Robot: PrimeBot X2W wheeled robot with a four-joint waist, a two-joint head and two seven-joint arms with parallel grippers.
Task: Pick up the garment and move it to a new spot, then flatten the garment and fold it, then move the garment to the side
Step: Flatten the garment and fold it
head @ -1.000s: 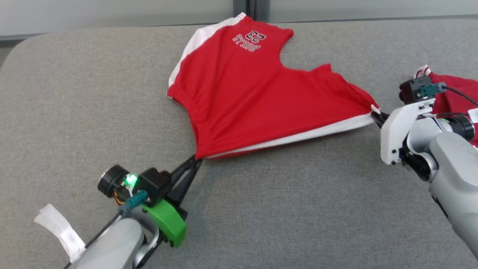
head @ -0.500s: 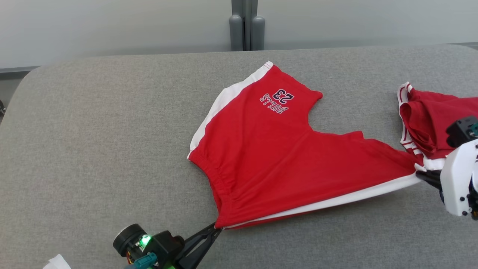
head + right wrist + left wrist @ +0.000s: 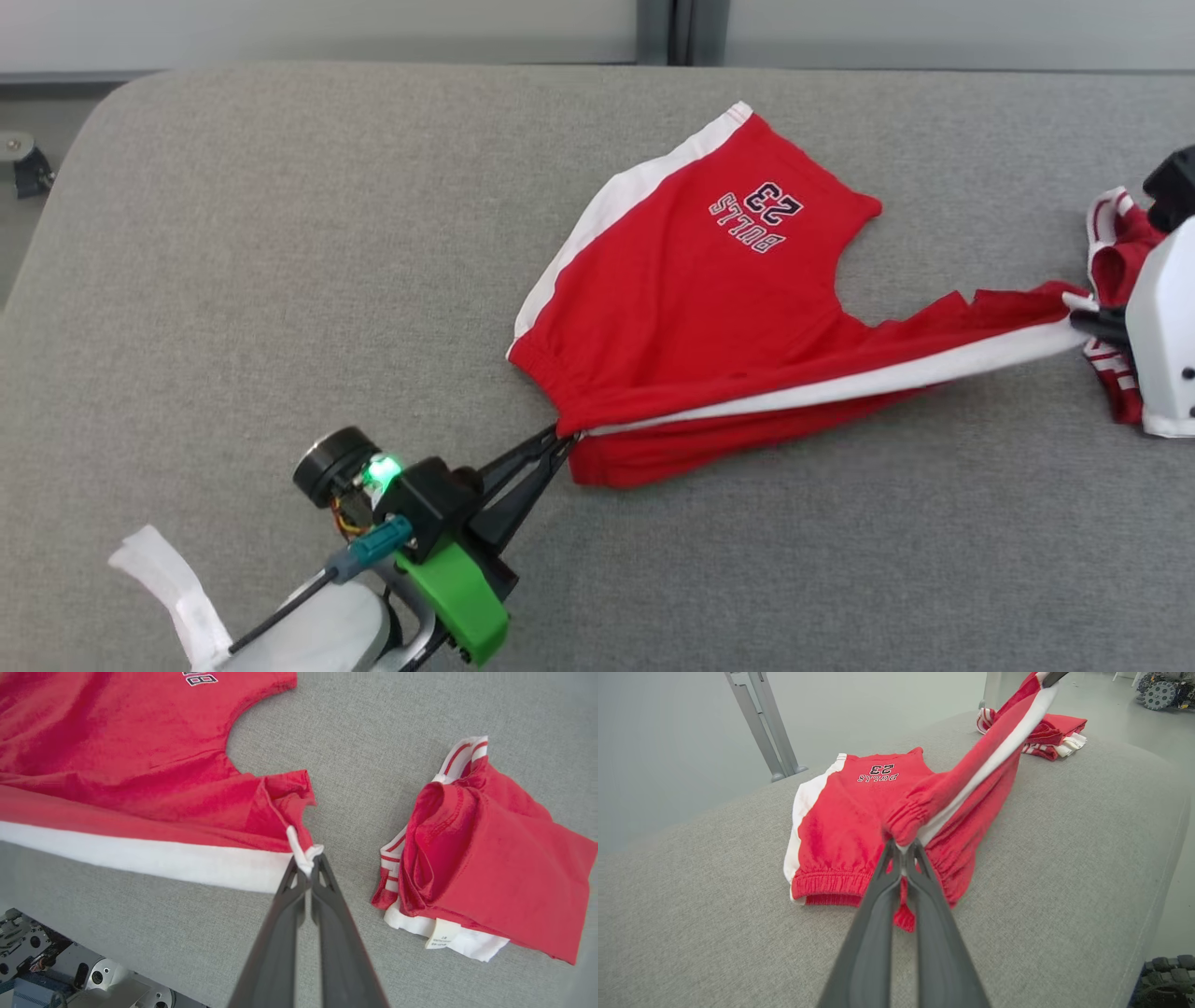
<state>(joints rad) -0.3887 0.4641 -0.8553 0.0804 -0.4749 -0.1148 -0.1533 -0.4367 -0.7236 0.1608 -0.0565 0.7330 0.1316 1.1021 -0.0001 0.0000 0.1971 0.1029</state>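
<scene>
The garment (image 3: 709,280) is a pair of red shorts with white side stripes and "BULLS 23" printed on one leg, lying on the grey padded table (image 3: 280,233). My left gripper (image 3: 563,439) is shut on the waistband corner (image 3: 901,835) at the near side. My right gripper (image 3: 1074,315) is shut on the hem corner (image 3: 303,851) of the near leg, at the right. The near edge of the shorts (image 3: 999,737) is lifted and stretched taut between both grippers, rolled over itself. The far leg still rests flat on the table.
A folded red and white garment (image 3: 486,882) lies at the table's right end, close beside my right gripper and partly behind it in the head view (image 3: 1111,271). A grey post (image 3: 672,33) stands behind the table. Open grey surface lies to the left and front.
Both grippers have lifted the near edge of the shorts, which now folds over toward the far leg. The head camera has shifted between frames.
</scene>
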